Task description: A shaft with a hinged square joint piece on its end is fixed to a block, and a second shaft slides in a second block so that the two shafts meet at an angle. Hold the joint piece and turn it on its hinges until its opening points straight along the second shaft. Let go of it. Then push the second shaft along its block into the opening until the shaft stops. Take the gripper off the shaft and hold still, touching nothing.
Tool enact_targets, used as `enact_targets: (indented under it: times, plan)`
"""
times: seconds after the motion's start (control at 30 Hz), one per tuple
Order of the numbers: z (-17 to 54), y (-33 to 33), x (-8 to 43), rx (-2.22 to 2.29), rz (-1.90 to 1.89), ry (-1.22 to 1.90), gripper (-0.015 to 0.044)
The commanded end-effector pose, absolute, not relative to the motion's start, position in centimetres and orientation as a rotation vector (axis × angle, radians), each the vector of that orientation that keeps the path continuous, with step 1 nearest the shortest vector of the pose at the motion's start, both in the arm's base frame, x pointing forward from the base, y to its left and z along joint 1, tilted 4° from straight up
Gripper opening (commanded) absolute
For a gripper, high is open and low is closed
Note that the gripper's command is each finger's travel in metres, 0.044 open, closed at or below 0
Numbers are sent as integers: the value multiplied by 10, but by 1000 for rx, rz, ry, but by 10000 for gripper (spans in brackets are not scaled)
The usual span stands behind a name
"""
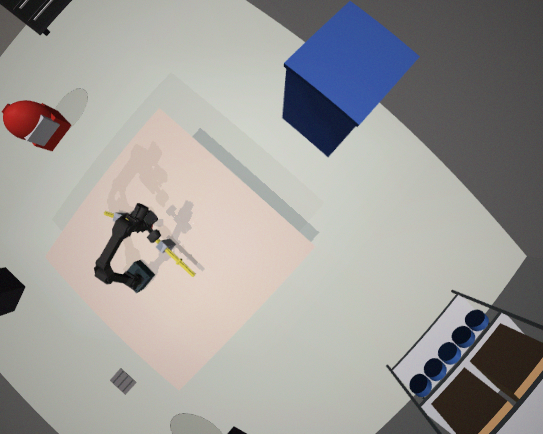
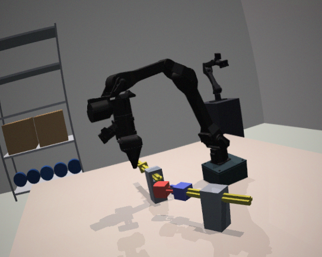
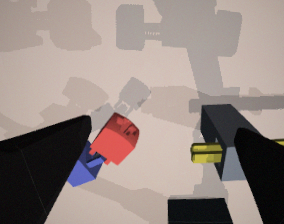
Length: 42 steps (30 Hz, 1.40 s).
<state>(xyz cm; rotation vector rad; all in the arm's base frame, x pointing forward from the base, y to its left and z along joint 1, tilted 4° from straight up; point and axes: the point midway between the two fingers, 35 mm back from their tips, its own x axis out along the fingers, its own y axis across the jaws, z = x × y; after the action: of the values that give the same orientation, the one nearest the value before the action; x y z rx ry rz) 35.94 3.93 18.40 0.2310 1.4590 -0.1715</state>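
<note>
My gripper [image 2: 134, 163] [image 3: 162, 128] [image 1: 153, 235] is open and empty, pointing down above the joint area. In the wrist view the red joint piece [image 3: 116, 137] [image 2: 161, 189] lies below and between the fingers, nearer the left one. The blue piece [image 3: 82, 168] [image 2: 181, 190] adjoins it and is partly hidden by that finger. The red piece sits clear of the short grey block [image 2: 152, 173], which carries a yellow shaft [image 2: 142, 166]. The second yellow shaft [image 2: 236, 199] [image 1: 180, 262] runs through the tall grey block [image 2: 216, 208]. In the wrist view a block with a yellow shaft end [image 3: 206, 152] shows by the right finger.
The arm's base [image 2: 225, 172] [image 1: 141, 276] stands just behind the two blocks on the pink mat [image 2: 78, 207]. A shelf rack [image 2: 28, 98] with boxes and blue cylinders stands far left. A dark box with a camera stand [image 2: 225, 115] is behind the base.
</note>
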Motion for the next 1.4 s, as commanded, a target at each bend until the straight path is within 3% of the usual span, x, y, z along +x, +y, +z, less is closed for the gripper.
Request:
enact_targets:
  times: [0.0,0.6,0.87,1.37]
  plan:
    - [181,41,360,326,-258,1448,440]
    - [169,42,362,723,-629,1350,440]
    - [166,42,362,727,-633,1349,440]
    - [98,45,370,727,-633,1350,440]
